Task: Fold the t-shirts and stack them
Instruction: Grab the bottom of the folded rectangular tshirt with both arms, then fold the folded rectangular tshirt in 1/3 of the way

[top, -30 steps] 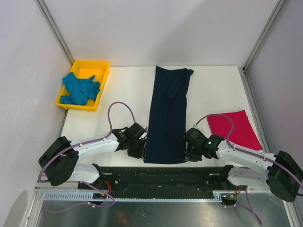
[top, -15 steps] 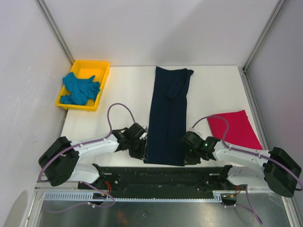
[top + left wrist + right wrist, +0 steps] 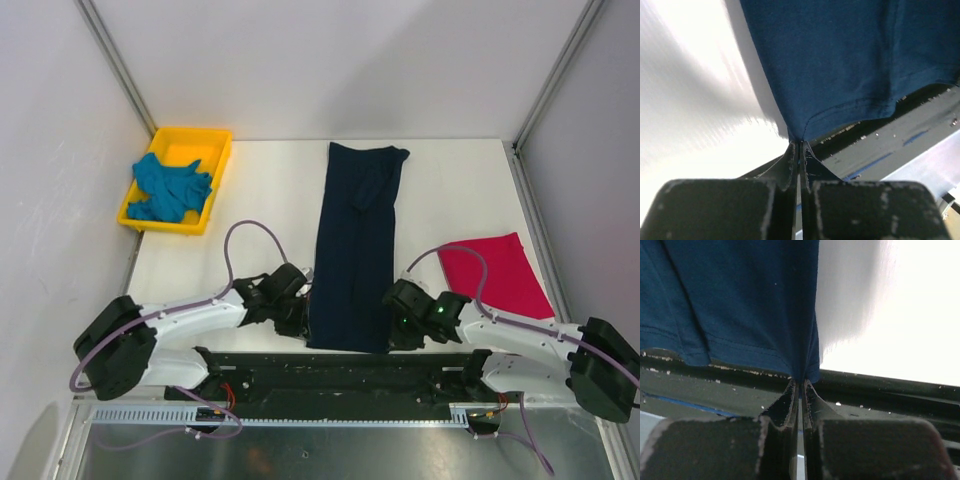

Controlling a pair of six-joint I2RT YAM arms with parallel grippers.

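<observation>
The dark navy t-shirt (image 3: 355, 245) lies as a long folded strip down the middle of the table, its near hem hanging over the front edge. My left gripper (image 3: 298, 322) is shut on the hem's near left corner (image 3: 799, 136). My right gripper (image 3: 397, 330) is shut on the near right corner (image 3: 804, 371). The crimson-pink t-shirt (image 3: 496, 273) lies folded at the right. The teal t-shirt (image 3: 168, 187) is bunched in the yellow tray (image 3: 220, 165).
The yellow tray stands at the far left by the left wall. A black base plate (image 3: 340, 375) runs along the table's near edge under the hem. Grey walls close in the left, right and back.
The right gripper has shifted slightly toward the near edge.
</observation>
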